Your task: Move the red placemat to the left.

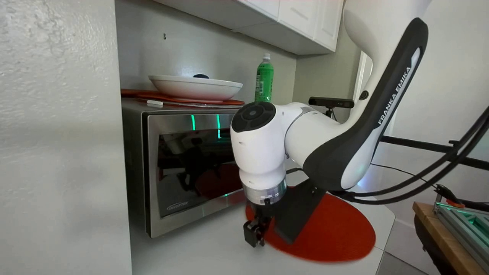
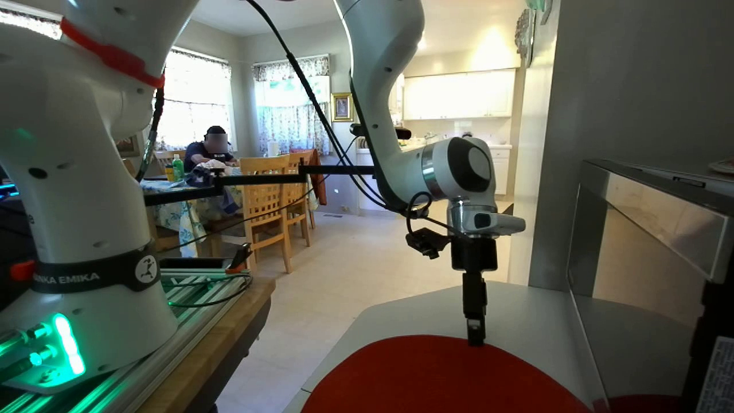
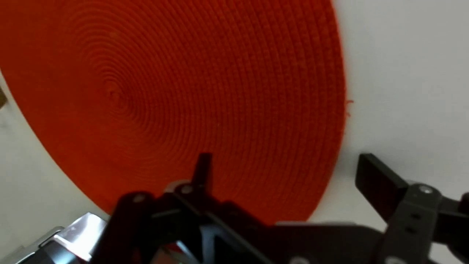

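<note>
The claw (image 3: 285, 165) hangs pointing down with its fingers (image 3: 381, 183) spread well apart and nothing gripped between them, straddling the rim of the red placemat (image 3: 220, 91): one finger is over the weave, the other over the white table (image 3: 403, 91) just outside it. The placemat lies flat on that table before the microwave (image 1: 191, 175), and most of it stretches up and leftward from the claw in the wrist view. Being round, it offers no long axis to match, so the coming move turns, I judge, on how the closing line crosses that rim. Whether either finger touches placemat or table I cannot tell. If left means the robot's own, the claw seems to be at the leading edge, which would call for a drag, not a push
</note>
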You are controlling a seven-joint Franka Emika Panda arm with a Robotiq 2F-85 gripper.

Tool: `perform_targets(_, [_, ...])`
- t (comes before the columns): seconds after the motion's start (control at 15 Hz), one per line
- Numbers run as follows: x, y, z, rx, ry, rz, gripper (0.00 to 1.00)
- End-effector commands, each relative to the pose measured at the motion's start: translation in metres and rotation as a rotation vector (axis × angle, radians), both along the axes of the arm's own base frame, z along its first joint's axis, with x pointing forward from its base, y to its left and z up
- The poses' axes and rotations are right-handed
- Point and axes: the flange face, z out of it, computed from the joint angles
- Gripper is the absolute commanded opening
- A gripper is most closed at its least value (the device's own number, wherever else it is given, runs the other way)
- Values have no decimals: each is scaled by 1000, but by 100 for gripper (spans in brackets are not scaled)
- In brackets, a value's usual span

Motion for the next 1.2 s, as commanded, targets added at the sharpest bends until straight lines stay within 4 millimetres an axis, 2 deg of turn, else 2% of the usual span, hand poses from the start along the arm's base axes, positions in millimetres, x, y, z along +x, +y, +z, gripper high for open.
perform_targets(0.0, [1,-2,-5,-24,40,-24,100])
perform_targets(0.53, [-2,-7,-12,-28,49,-39,100])
perform_targets(0.6, [-3,-8,-14,-30,52,-40,85])
perform_targets(0.67, [-4,-8,-16,-30,54,-42,82])
perform_targets(0.93, [-6,-9,-21,-29,64,-50,61])
perform_targets(1.0, [-5,-9,-21,-30,64,-51,64])
perform_targets(1.13, [-4,-10,-20,-30,61,-51,52])
